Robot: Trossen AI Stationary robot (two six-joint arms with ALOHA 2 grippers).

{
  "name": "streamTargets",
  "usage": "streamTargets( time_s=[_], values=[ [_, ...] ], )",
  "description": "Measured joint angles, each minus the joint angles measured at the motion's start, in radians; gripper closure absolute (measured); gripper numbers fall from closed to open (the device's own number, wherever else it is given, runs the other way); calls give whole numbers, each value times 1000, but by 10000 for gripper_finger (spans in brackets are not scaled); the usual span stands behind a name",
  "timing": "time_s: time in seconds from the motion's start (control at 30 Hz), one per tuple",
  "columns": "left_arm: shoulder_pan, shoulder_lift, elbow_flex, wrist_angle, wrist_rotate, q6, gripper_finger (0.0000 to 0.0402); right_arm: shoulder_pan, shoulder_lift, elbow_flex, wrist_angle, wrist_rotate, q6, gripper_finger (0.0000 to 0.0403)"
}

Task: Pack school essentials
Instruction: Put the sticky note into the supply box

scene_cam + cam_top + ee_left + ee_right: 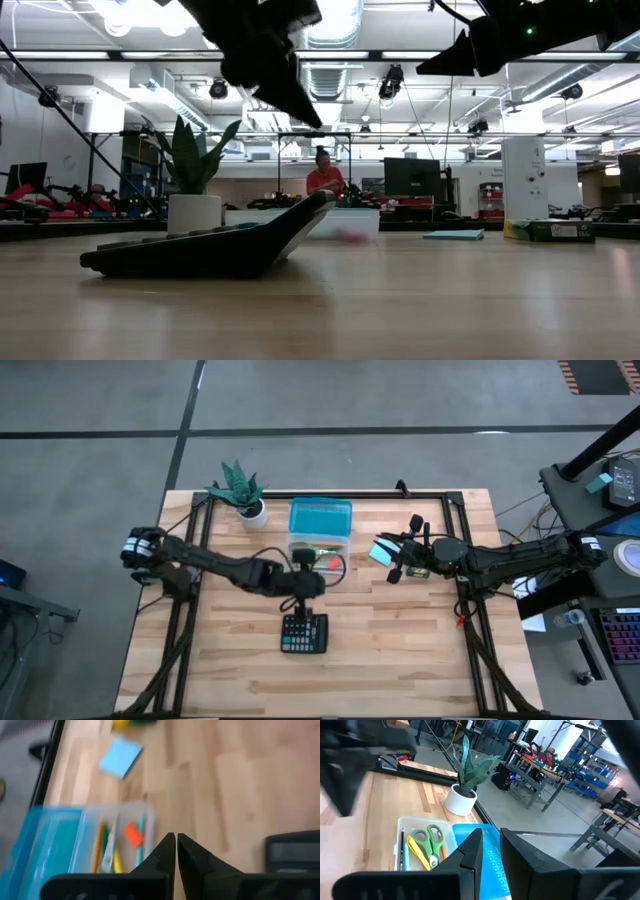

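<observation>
Black calculator: nearest the bench's front edge.
Left gripper: fingers pressed together, empty, above the clear box of pencils and scissors, visible in high, low and wrist views.
Right gripper: slightly parted, empty, over blue note pad.
Crayon box: right.

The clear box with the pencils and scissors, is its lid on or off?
Off. The clear box is open on top, showing the green scissors inside; the blue lid lies beside it.

Scissors in box; calculator before box.
</observation>
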Motion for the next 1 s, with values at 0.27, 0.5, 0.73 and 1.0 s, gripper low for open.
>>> streamTargets(
  time_s=[0.27,0.5,0.73,1.0],
  values=[
    [-79,-45,-116,197,4,108,400,0,0,0,-91,0,110,346],
    [-83,-197,-277,275,3,86,400,0,0,0,-164,-8,430,346],
    [-82,-364,-407,281,2,-17,400,0,39,16,-183,-81,756,346],
    [-82,-457,-516,352,-19,-28,400,-123,248,260,-487,-54,820,346]
  ],
)
